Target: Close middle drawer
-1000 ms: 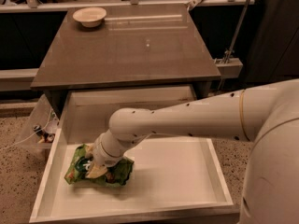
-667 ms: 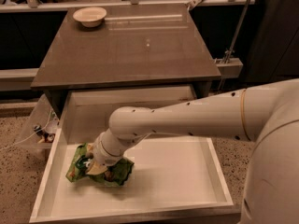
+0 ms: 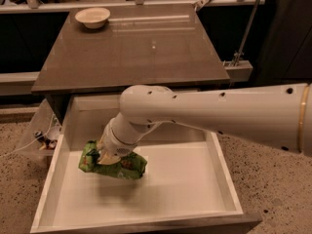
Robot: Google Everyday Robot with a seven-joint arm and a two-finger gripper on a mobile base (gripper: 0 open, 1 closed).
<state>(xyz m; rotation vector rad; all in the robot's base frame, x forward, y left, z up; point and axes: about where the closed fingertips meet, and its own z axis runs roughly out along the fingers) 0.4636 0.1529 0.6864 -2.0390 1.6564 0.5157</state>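
The middle drawer (image 3: 187,182) stands pulled far out below the cabinet top, with off-white walls and floor; its grey-brown front panel (image 3: 146,226) is at the bottom edge. My white arm reaches in from the right. My gripper (image 3: 105,158) is down inside the drawer at its left half, mostly hidden by the wrist. It is shut on a green snack bag (image 3: 124,165), which hangs a little above the drawer floor and casts a shadow beneath it.
The glossy grey-brown cabinet top (image 3: 141,52) carries a pale bowl (image 3: 92,17) at its back left. A clear plastic bin with small items (image 3: 41,136) sits on the speckled floor left of the drawer. A metal pole (image 3: 246,28) stands at the right.
My gripper and the green bag have moved slightly up and to the right inside the drawer. The bag now hangs clear of the floor. The drawer has not moved.
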